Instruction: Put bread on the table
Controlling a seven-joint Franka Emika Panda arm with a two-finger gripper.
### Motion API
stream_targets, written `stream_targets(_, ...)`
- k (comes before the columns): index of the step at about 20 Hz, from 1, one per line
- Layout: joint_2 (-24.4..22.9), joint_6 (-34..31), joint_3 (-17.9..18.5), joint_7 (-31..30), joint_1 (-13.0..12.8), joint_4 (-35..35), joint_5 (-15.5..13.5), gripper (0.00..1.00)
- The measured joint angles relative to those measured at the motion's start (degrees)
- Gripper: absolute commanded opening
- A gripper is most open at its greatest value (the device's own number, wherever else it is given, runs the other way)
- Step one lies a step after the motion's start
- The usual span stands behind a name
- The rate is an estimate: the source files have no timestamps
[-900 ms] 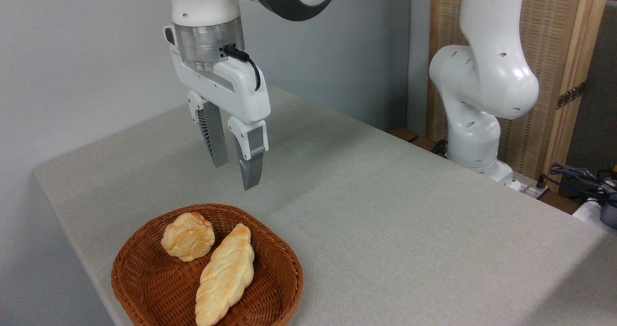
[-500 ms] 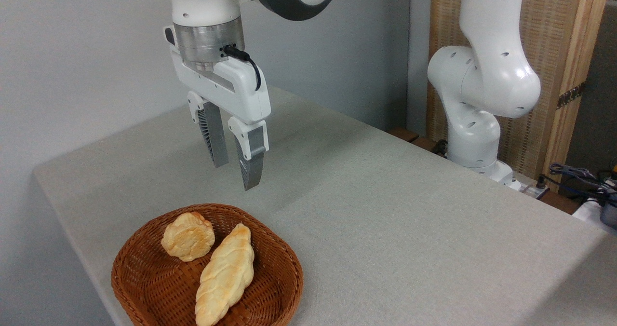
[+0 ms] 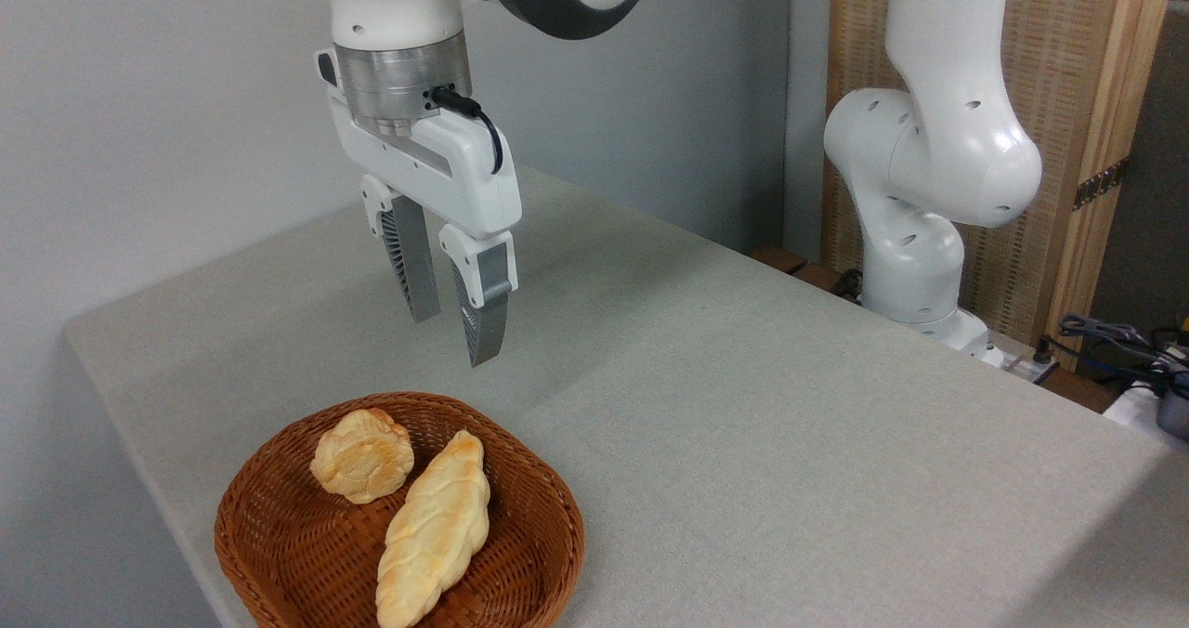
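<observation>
Camera: hand (image 3: pixel 453 335) spread, empty, above basket (image 3: pixel 279 535) far rim. Bread (image 3: pixel 362 455) in basket near table (image 3: pixel 790 424) front-left edge; right side bare.

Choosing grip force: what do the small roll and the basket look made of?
The roll: golden, lumpy crust with a slight sheen, so baked bread or possibly a plastic replica. The basket: brown woven wicker with a visible weave, matte and probably stiff.

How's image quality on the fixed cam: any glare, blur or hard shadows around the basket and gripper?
Fixed camera: soft, even light, no glare; the brown woven wicker basket and small roundish golden roll are sharp; the open grey-fingered gripper is unblurred; only a faint diffuse shadow on the grey-beige cloth table; the long braided loaf is cropped by the bottom edge.
</observation>
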Motion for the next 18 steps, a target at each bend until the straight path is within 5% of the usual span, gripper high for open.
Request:
stream_targets(6, 0.77, 5.27, 0.00, 0.00, 0.00, 0.02, 0.00, 1.00)
stream_targets(18, 10.37, 17.07, -3.53, 0.01, -0.01, -0.09, -0.03, 1.00)
